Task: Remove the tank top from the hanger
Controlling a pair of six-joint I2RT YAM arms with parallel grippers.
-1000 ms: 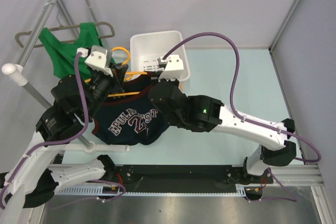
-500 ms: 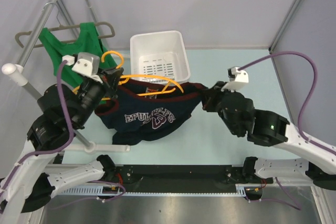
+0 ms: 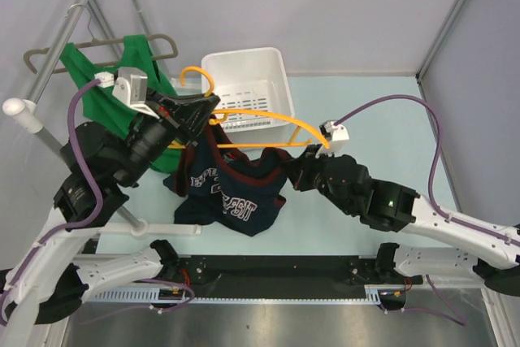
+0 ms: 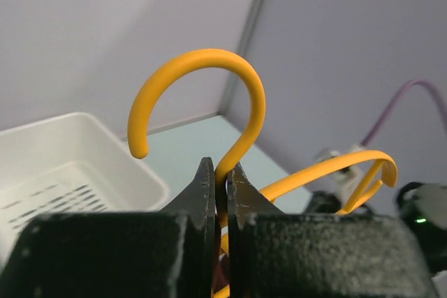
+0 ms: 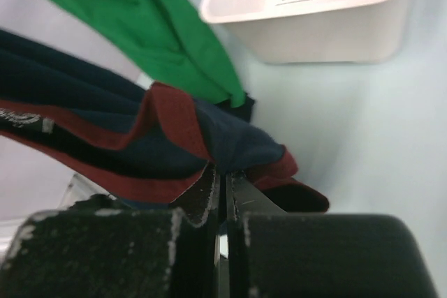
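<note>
The green tank top (image 3: pixel 91 80) hangs on the grey-beige hanger (image 3: pixel 161 39) on the rack at the far left; its hem also shows in the right wrist view (image 5: pixel 164 29). Neither gripper touches it. My left gripper (image 3: pixel 210 106) is shut on the neck of the orange hanger (image 3: pixel 268 116), just below its hook (image 4: pixel 209 61). My right gripper (image 3: pixel 289 171) is shut on a fold of the dark navy garment with red stripes (image 3: pixel 231 194), pinched at its red-trimmed edge (image 5: pixel 237 151). The navy garment hangs bunched below the orange hanger.
A white slotted basket (image 3: pixel 244 79) stands at the back centre, behind the orange hanger. The rack's grey poles (image 3: pixel 49 46) and white-capped post (image 3: pixel 18 109) stand at the left. Grey walls close the back and right.
My right arm has swung back left with the navy garment. The garment has bunched up and dropped lower off the orange hanger's right end. My left gripper has lifted the hanger.
</note>
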